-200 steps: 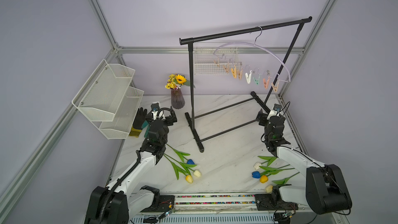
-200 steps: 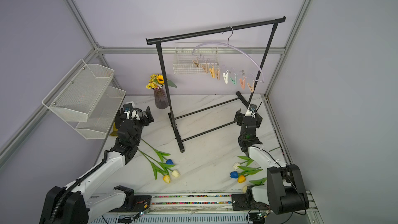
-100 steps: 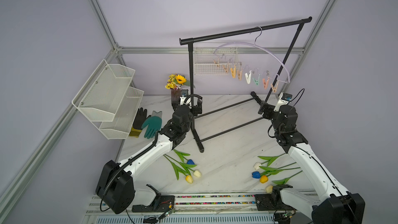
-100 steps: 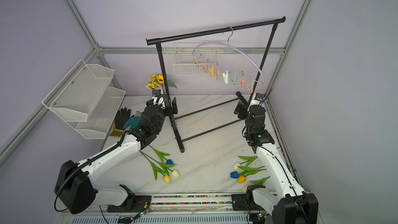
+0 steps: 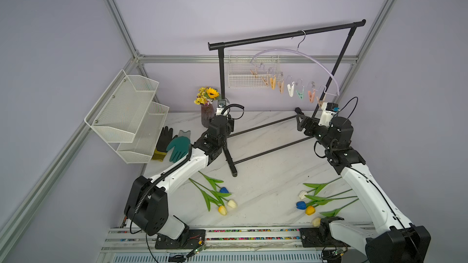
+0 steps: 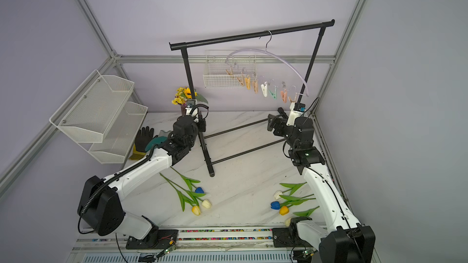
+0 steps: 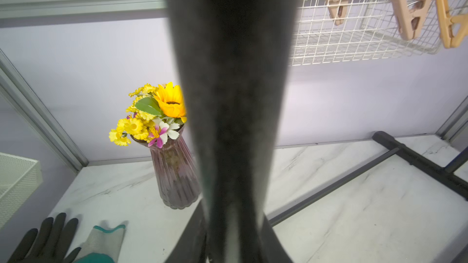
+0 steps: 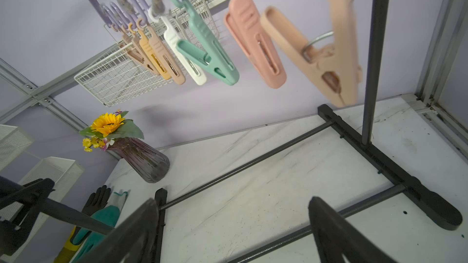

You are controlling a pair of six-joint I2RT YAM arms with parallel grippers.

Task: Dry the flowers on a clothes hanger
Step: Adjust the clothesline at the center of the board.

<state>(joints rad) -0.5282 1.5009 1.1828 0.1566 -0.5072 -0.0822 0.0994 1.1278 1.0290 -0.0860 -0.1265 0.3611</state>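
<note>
Left claw (image 5: 226, 125) moved onto rack (image 5: 278, 37) | arched lilac hanger (image 5: 281, 49), pastel pegs (image 5: 290, 90)

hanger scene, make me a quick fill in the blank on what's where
1. The hanger hangs from the black ___.
2. All the tulips lie on the ___.
3. The right claw is ___.
4. The sunflowers stand in a purple ___.
Missing words: rack; table; open; vase.

White marble table (image 5: 266, 193), tulips (image 5: 223, 190) in 2 loose groups, 2 gloves (image 5: 178, 145), purple vase (image 5: 207, 116), feet of black rack (image 5: 231, 165)
</note>
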